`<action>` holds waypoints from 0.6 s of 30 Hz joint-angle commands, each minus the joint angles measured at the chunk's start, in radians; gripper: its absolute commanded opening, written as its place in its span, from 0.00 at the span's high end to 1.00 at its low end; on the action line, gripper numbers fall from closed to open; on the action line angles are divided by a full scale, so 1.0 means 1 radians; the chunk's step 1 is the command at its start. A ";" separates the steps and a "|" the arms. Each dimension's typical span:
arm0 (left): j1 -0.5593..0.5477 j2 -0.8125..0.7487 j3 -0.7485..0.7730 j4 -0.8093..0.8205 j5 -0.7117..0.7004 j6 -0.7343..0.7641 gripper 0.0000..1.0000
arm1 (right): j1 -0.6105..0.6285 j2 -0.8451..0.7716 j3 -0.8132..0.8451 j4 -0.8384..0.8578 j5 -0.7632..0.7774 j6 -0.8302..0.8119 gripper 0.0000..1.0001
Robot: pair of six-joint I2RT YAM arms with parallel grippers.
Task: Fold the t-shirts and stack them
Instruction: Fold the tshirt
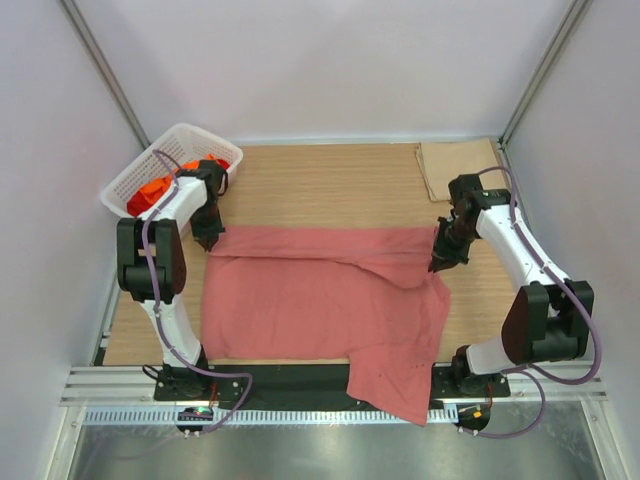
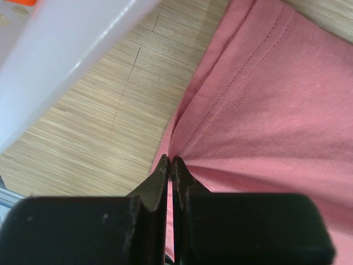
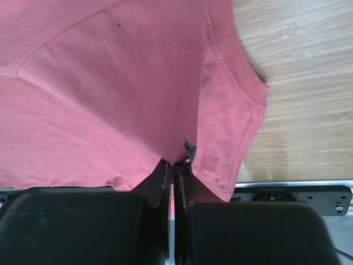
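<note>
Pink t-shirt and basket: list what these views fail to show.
Top view: orange cloth in the basket is partly covered by the left arm; shirt count unreadable.
Top view: the pink t-shirt folds over itself, hiding the layer beneath.
Left wrist view: the basket is a blurred white band cut by the frame edge.
Right wrist view: the grey tag by the right gripper is too small to read.
</note>
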 commanded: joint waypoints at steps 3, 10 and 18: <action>0.004 0.004 -0.001 -0.004 -0.020 0.016 1.00 | -0.008 -0.050 -0.030 0.020 0.014 -0.004 0.98; 0.004 0.015 -0.001 -0.004 -0.013 -0.010 1.00 | -0.021 -0.008 -0.053 0.067 0.093 -0.046 0.98; 0.004 0.044 -0.006 0.006 -0.014 -0.018 1.00 | -0.021 0.048 -0.082 0.130 0.077 -0.047 0.95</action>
